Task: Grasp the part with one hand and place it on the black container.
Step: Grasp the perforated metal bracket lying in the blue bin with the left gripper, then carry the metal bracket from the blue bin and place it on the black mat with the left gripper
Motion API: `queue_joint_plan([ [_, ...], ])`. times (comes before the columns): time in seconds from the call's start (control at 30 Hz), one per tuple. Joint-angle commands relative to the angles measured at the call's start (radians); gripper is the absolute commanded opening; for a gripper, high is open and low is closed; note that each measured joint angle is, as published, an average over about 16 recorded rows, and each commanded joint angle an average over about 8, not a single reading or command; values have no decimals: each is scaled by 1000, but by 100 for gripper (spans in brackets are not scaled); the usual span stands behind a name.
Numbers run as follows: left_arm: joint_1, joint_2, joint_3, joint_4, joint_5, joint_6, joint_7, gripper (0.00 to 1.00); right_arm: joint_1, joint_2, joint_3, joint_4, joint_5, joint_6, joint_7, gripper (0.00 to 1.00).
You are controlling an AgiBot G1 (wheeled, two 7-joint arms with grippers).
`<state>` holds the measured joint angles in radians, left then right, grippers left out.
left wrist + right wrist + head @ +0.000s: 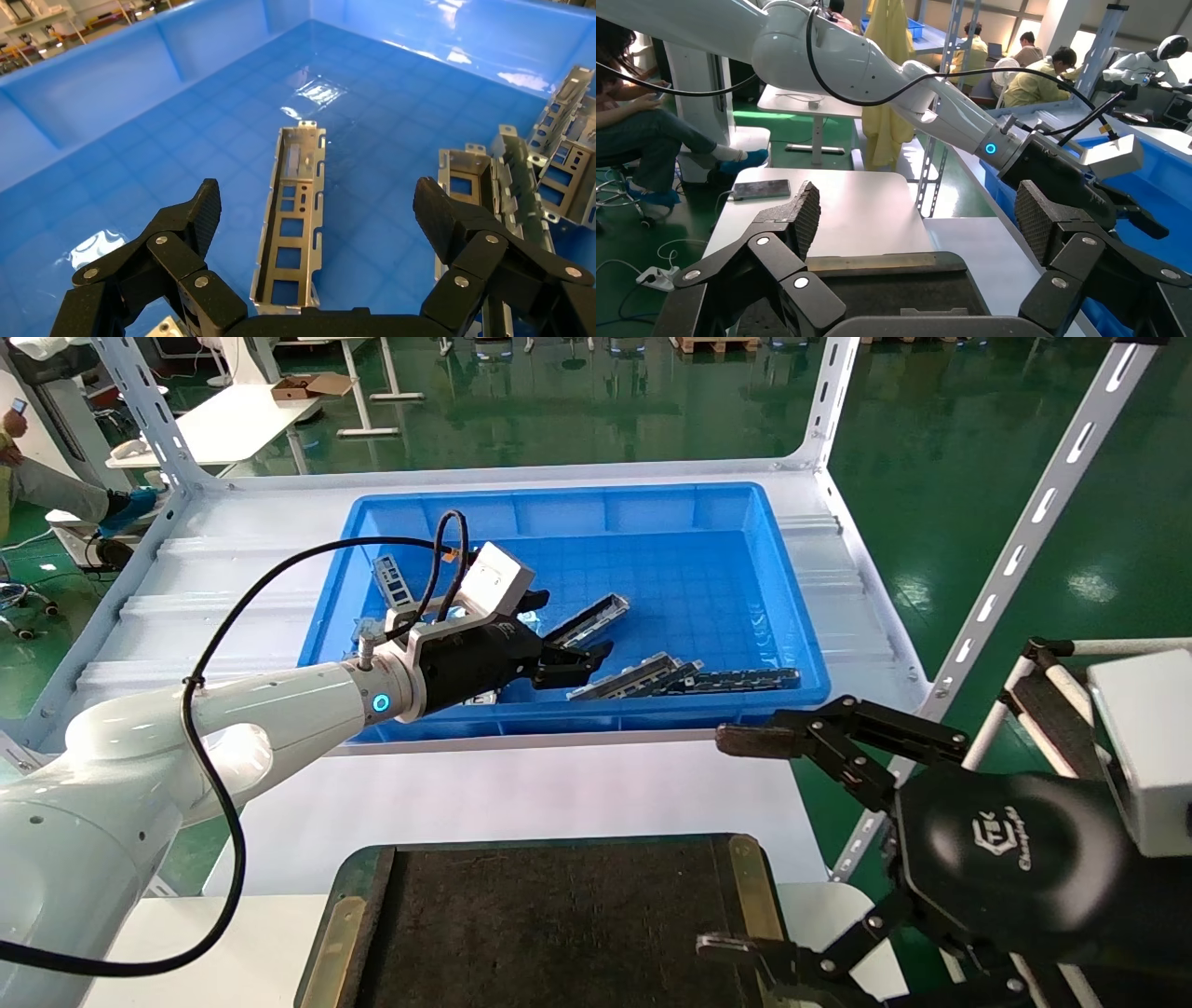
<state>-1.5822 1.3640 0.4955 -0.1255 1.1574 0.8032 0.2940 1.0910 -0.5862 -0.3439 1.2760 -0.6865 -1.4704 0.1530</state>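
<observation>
The part [596, 615] is a silver-grey slotted channel lying open side up on the floor of the blue bin [596, 509]. My left gripper [570, 631] hangs open just over it. In the left wrist view the part [292, 217] lies lengthwise between the spread fingers [204, 210], untouched, with my left gripper [318, 203] straddling it. The black container [559, 915] sits on the white table at the near edge, its felt floor bare. My right gripper [736, 845] waits open beside the container's right brass strip. From the right wrist, the right gripper [919, 210] is open above the black container [891, 288].
More channels [633, 677] and dark strips [736, 680] lie at the bin's front right, also seen as metal pieces [520, 189] beside the left gripper. A slotted plate [391, 577] leans at the bin's back left. White shelf uprights [1024, 533] frame the bin. A phone [761, 188] lies on the table.
</observation>
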Motion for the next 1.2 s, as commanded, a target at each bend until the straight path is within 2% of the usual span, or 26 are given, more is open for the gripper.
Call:
queue_joint_plan([
  [0.03, 2, 1, 10, -5, 1, -11, -12, 0, 0, 0, 0, 0, 0, 0, 0, 0],
  [0.53, 27, 0, 88, -48, -23, -80, -69, 0, 0, 0, 0, 0, 0, 0, 0, 0],
  [1.2, 32, -3, 161, -62, -91, -107, -88, 0, 0, 0, -1, 0, 0, 0, 0, 0],
])
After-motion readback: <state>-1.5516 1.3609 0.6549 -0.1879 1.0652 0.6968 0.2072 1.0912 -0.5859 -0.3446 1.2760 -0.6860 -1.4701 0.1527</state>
